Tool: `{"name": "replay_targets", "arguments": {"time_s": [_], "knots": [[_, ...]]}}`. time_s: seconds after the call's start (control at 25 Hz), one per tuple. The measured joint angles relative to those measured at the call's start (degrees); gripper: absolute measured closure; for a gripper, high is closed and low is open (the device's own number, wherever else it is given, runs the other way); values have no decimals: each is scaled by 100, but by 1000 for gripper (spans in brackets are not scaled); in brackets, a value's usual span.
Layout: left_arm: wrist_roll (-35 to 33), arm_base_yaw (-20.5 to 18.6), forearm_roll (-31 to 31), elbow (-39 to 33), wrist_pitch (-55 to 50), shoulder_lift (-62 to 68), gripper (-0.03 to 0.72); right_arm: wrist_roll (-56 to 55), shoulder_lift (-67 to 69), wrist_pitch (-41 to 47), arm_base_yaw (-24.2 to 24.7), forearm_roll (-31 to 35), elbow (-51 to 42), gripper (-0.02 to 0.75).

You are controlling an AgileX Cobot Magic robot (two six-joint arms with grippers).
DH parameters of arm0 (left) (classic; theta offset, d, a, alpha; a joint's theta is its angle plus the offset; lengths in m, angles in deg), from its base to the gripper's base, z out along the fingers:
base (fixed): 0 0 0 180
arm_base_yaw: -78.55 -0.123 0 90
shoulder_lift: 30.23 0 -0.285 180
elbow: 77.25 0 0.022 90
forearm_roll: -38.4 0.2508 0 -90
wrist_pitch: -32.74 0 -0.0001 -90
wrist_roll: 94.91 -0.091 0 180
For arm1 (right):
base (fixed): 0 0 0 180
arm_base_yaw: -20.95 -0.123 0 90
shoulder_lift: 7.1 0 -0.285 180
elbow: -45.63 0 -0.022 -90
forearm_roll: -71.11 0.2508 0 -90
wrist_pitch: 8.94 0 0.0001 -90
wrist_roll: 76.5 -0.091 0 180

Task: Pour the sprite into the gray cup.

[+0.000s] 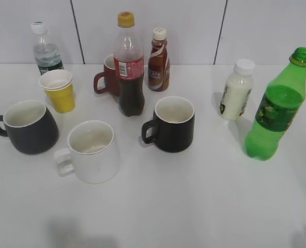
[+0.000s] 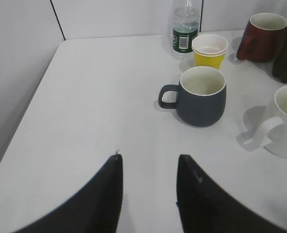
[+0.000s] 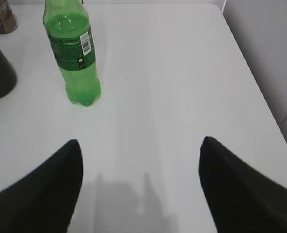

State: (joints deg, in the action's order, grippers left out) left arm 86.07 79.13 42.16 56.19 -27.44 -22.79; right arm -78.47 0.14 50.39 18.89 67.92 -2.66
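You've got 4 mugs incl. the gray cup [image 1: 28,126], 5 bottles incl. the sprite [image 1: 275,110], plus stacked paper cups [image 1: 58,89]. Left gripper [image 2: 149,167]: jaws part-open, holding nothing. Right gripper [image 3: 141,150]: jaws wide, empty.

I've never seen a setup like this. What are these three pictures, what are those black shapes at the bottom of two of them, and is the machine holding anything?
This is a robot with two arms, each ending in a two-fingered gripper. One picture comes from a camera in front of the white table, looking down at a slant; the arms are not in it. The other two come from cameras on the arms' wrists, so the black shapes are each gripper's own fingers.

The left gripper faces the gray cup, an empty dark mug with a white inside. The right gripper faces the sprite, a green bottle standing upright with its cap on. Both grippers are open and hold nothing.

Also on the table: a white mug, a black mug, a cola bottle, yellow paper cups and a few other bottles.
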Motion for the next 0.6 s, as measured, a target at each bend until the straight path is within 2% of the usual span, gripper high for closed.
{"name": "replay_targets", "arguments": {"time_s": [0.6], "knots": [[0, 0, 0, 0, 0, 0, 394, 0, 0, 0, 0, 34, 0, 183]]}}
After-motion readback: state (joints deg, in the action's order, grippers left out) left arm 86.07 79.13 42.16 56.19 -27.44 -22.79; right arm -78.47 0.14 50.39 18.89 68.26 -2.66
